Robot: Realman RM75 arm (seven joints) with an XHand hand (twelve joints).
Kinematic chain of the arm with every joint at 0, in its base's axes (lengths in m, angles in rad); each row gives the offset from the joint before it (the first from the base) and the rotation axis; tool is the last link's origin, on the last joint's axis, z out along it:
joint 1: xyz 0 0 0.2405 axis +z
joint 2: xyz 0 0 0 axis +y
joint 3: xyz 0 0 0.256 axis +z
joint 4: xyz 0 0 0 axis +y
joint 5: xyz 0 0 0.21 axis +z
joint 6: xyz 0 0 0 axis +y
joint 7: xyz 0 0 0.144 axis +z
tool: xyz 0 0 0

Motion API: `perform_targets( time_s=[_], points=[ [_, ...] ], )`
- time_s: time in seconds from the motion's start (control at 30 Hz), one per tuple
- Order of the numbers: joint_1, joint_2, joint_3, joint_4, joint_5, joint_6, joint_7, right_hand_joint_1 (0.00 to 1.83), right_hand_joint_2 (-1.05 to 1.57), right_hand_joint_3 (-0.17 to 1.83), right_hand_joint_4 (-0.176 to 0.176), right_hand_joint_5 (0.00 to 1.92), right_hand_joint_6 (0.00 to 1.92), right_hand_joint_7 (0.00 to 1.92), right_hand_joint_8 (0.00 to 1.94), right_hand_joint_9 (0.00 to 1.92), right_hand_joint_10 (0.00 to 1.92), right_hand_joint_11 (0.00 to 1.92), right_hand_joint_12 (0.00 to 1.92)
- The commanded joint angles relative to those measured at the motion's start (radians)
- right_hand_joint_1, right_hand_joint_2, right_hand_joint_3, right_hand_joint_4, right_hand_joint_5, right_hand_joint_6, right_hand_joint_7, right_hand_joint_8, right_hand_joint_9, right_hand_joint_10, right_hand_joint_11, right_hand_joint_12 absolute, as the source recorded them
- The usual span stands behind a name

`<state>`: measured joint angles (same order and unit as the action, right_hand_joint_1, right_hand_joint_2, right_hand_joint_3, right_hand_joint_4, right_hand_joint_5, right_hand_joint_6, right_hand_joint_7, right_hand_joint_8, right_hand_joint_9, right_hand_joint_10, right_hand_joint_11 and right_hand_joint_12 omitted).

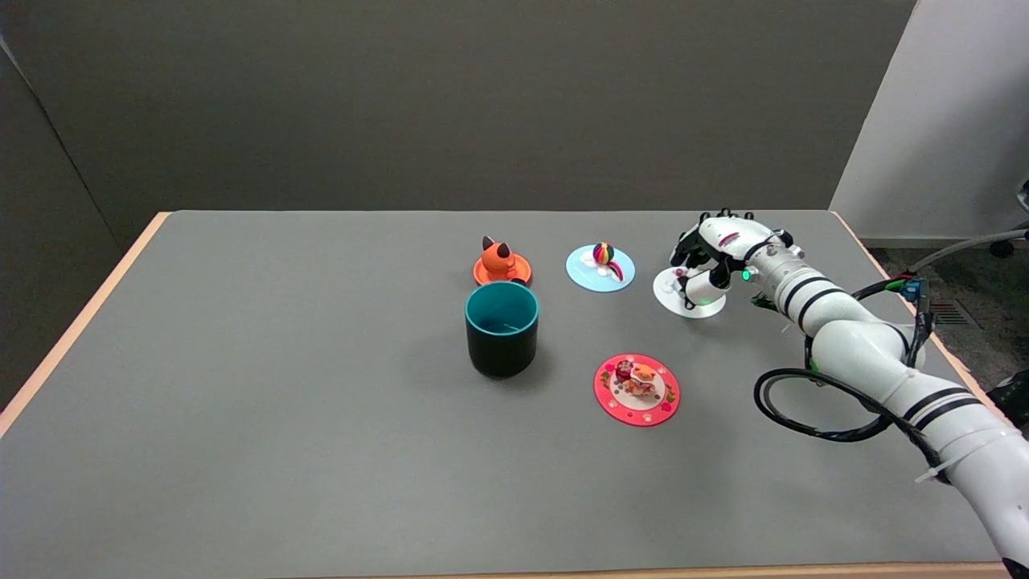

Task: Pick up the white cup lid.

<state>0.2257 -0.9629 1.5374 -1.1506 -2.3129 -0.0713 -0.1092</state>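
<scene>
Right hand sits over the white cup lid, fingers curled at its knob; whether they've pinched it, I cannot tell. Lid lies right of the blue lid. Best squeeze firmly, then lift straight.

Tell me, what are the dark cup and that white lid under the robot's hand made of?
The cup looks like glazed ceramic or hard plastic: thick wall, dark outside, teal inside with a soft sheen. The white lid looks like soft silicone or plastic: thin, flat, matte disc. The right hand covers part of it, so I cannot be sure.
</scene>
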Motion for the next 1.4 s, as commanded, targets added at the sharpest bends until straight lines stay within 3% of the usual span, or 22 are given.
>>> perform_targets(
  time_s=[0.03,0.13,0.27,0.73,1.1,1.23,1.37,1.4],
  points=[
    [-0.020,-0.005,0.019,-0.011,0.001,0.002,0.002,0.92,0.66,0.87,0.015,0.83,0.37,0.90,0.39,0.78,0.36,0.22,0.15],
    [-0.020,-0.005,0.022,-0.012,0.001,-0.001,0.002,0.86,0.66,0.94,-0.002,0.81,0.37,0.89,0.38,0.77,0.38,0.21,0.16],
    [-0.020,-0.004,0.027,-0.012,0.001,-0.002,0.002,0.92,0.65,0.88,0.021,0.82,0.34,0.90,0.33,0.78,0.35,0.21,0.15],
    [-0.042,0.003,0.053,-0.018,0.001,0.000,0.002,0.95,0.64,0.89,0.018,0.80,0.31,0.90,0.32,0.79,0.35,0.21,0.16],
    [-0.065,0.002,0.064,-0.030,0.005,0.002,0.003,0.96,0.65,0.88,0.024,0.81,0.33,0.90,0.37,0.78,0.35,0.22,0.15],
    [-0.065,0.003,0.058,-0.028,0.006,0.003,0.003,0.97,0.66,0.86,0.033,0.82,0.36,0.86,0.49,0.79,0.35,0.23,0.15],
    [-0.065,0.002,0.058,-0.027,0.006,0.003,0.003,0.94,0.69,0.87,0.032,0.78,0.50,0.71,0.82,0.76,0.46,0.25,0.15],
    [-0.065,0.001,0.058,-0.027,0.006,0.003,0.003,0.94,0.95,0.50,0.076,0.76,1.01,0.68,0.88,0.74,0.53,0.23,0.19]
  ],
)
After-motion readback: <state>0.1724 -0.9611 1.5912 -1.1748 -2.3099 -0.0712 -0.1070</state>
